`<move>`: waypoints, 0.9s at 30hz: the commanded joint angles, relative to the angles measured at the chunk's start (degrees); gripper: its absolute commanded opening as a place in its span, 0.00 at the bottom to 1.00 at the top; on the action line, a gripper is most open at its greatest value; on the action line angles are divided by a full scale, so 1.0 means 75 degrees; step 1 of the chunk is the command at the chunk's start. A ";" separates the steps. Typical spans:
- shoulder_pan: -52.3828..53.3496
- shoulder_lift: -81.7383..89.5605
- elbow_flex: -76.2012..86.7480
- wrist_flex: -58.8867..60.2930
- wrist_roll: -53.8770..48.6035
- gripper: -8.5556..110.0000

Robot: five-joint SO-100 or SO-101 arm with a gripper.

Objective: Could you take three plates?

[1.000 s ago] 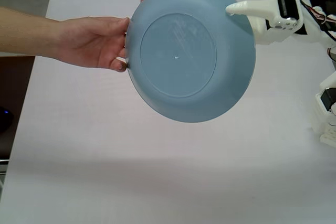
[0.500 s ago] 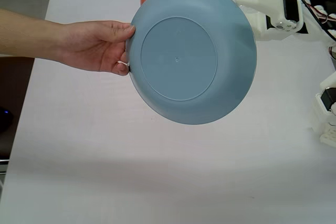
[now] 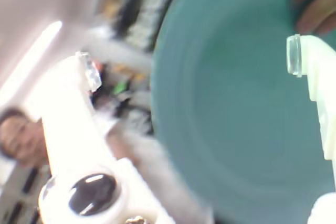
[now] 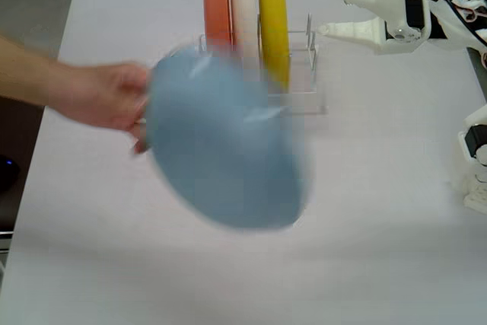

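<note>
Grey-blue plate (image 4: 224,146), blurred with motion, is carried above the desk (image 4: 380,211) by a person's hand (image 4: 106,97), while the yellow plate (image 4: 272,17) and cream-white plate (image 4: 244,9) stand upright in the rack (image 4: 304,85) for edge-on grasping, and the tool (image 4: 332,13) waits open and empty beside it.

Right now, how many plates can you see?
4: the orange plate, cream-white plate and yellow plate stand upright in the clear rack; a person's hand holds the blurred grey-blue plate.
</note>
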 commanded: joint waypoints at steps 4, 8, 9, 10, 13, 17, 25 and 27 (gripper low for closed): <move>0.1254 0.0609 -0.0023 0.0645 0.0328 0.27; 0.2180 0.0270 0.0012 0.1266 0.0891 0.09; 0.2391 0.0117 0.0000 0.1277 0.0949 0.07; 0.2613 -0.0082 -0.0070 0.1324 0.0996 0.07; 0.3340 -0.0937 -0.0656 0.1559 0.0891 0.08; 0.4055 -0.2203 -0.1594 0.1980 0.0293 0.23; 0.4664 -0.4137 -0.3117 0.2250 -0.0410 0.33; 0.4688 -0.4418 -0.3375 0.2672 -0.0316 0.33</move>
